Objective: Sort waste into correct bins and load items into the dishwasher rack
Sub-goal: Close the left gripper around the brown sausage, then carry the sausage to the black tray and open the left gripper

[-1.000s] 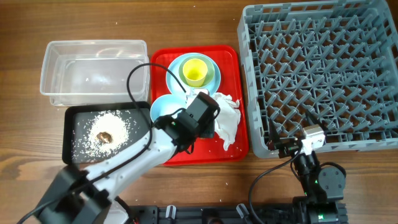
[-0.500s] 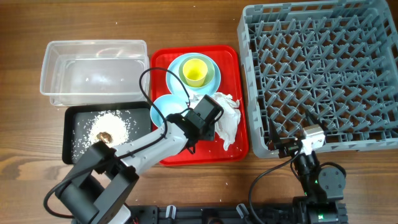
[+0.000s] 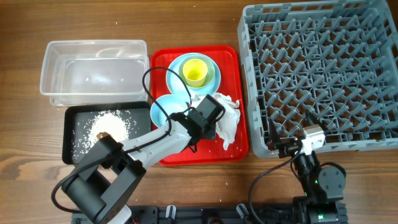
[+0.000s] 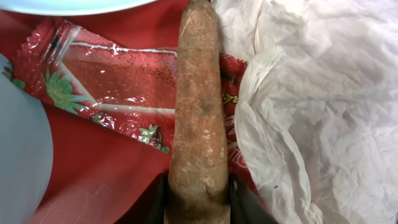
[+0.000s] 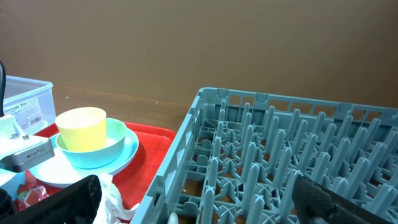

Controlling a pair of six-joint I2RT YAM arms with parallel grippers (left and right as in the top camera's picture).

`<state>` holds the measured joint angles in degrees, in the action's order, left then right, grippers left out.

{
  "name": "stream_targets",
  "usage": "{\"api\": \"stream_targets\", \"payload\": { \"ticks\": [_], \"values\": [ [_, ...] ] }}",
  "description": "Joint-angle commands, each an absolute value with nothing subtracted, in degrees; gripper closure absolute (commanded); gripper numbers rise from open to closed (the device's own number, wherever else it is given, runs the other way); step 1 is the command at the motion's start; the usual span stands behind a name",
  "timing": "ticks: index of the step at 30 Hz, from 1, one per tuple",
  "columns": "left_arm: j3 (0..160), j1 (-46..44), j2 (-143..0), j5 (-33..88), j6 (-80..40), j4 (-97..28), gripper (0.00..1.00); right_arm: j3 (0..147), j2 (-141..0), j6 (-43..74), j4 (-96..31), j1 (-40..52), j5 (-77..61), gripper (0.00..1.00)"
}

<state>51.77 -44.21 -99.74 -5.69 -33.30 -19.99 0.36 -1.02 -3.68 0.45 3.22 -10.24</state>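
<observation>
Inside the left gripper (image 4: 199, 193), jaws still closing: a brown sausage-like stick (image 4: 198, 112) lying on a red wrapper (image 4: 106, 71), crumpled white napkin (image 4: 311, 99) rightward. Overhead, the arm (image 3: 155, 140) hides the stick, not the napkin. Right gripper (image 5: 196, 202) gapes, grey pegged rack (image 5: 280, 155) just ahead.

A flat red serving tray (image 3: 231, 59) lies on the brown wooden bench (image 3: 186, 22), about midway between its left and right edges; the tray's rim is raised and its corners rounded; the bench's grain runs left to right.
</observation>
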Motion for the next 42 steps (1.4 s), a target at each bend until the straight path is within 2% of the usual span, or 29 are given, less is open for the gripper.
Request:
{"api": "stream_targets", "payload": {
  "ticks": [1, 9, 16, 21, 24, 31, 42],
  "values": [
    [51.8, -44.4, -97.5, -5.8, -33.4, -20.1, 0.81, 0.3, -1.0, -3.0, 0.8, 3.6, -10.2, 0.00],
    [51.8, -44.4, -81.6, -6.0, -33.4, -25.0, 0.83, 0.3, -1.0, -3.0, 0.8, 3.6, -10.2, 0.00],
    [51.8, -43.4, -72.3, -14.9, -33.8, -39.3, 0.83, 0.3, -1.0, -3.0, 0.8, 3.6, -10.2, 0.00],
    [51.8, -37.5, -71.0, -16.4, -40.0, -53.8, 0.83, 0.3, -1.0, -3.0, 0.8, 3.6, -10.2, 0.00],
    [51.8, -32.8, -71.0, -16.4, -40.4, -58.0, 0.83, 0.3, -1.0, -3.0, 0.8, 3.6, -10.2, 0.00],
    [51.7, -23.5, -71.2, -16.4, -39.7, -58.7, 0.83, 0.3, -1.0, -3.0, 0.8, 3.6, -10.2, 0.00],
    [51.5, -22.5, -79.4, -17.5, -33.9, -56.7, 0.83, 0.3, -1.0, -3.0, 0.8, 3.6, -10.2, 0.00]
  ]
}}
